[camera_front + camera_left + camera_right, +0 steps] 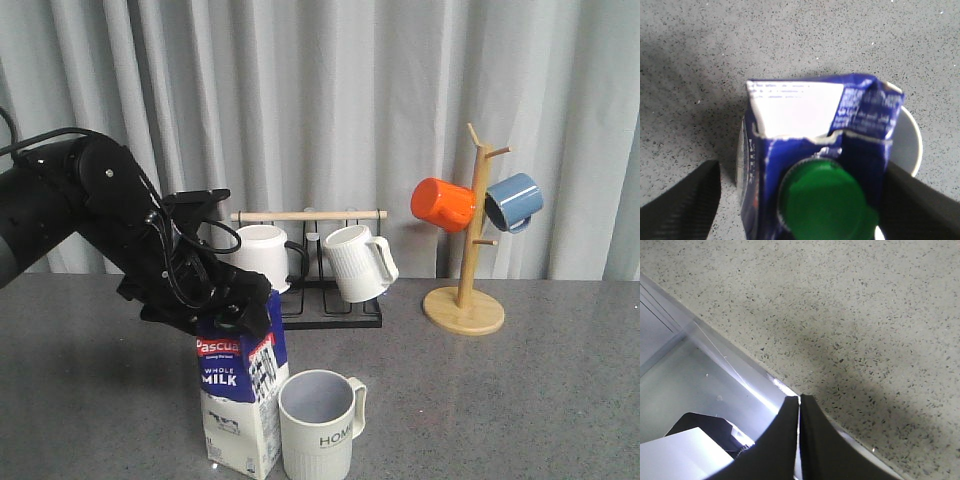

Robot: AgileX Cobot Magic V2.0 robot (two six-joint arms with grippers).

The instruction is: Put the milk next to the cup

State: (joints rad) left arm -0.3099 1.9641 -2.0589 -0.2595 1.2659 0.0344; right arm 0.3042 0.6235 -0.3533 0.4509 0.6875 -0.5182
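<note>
The milk [240,400] stands upright on the grey table, its side right against the cup [318,425], a ribbed pale mug with "HOME" lettering. My left gripper [225,305] is over the carton's top, straddling it. In the left wrist view the milk [795,107] with its green cap [825,200] sits between my fingers. The left gripper [802,172] is open: bare table shows between one finger [680,202] and the carton, and the other finger [920,205] is close by it. The cup [910,145] shows behind the carton. My right gripper [799,401] is shut and empty, out of the front view.
A black rack [330,310] with a wooden bar holds a white mug with a black handle [262,255] and a white ribbed mug [355,262]. A wooden mug tree [470,250] at the right carries an orange mug [443,204] and a blue mug [514,200]. The right wrist view shows the table's edge [765,375].
</note>
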